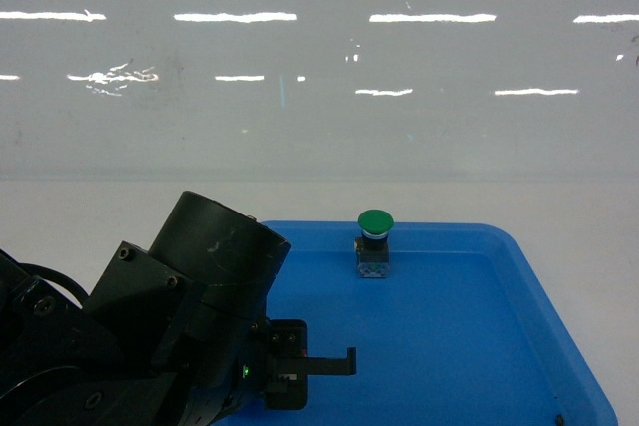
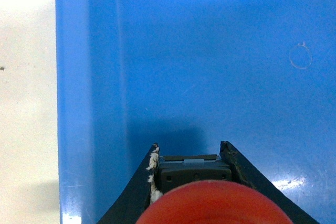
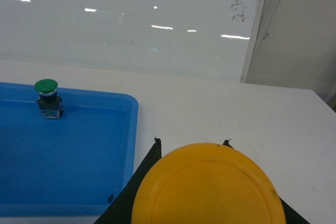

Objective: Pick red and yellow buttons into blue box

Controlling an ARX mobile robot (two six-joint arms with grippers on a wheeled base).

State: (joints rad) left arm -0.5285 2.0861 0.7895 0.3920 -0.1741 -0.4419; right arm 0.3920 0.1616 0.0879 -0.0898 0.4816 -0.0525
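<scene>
A: Jaws of the left gripper [image 2: 190,153] are seen closed on the red button [image 2: 212,203], whose dark block is pinched between the two fingers while its cap fills the bottom of the left wrist view.

B: And beneath it?

A: Blue plastic of the shallow tray [image 2: 210,51] is seen below, with the white table [image 2: 26,77] along its left edge.

B: The right gripper [image 3: 191,142]?

A: It is closed around the yellow button [image 3: 207,184]; only the two fingertips are visible past the cap. It is held over the table, just beside the tray's right rim.

B: Anything else?

A: A green button [image 1: 375,243] is shown upright near the tray's far wall. The blue box is the tray itself.
</scene>
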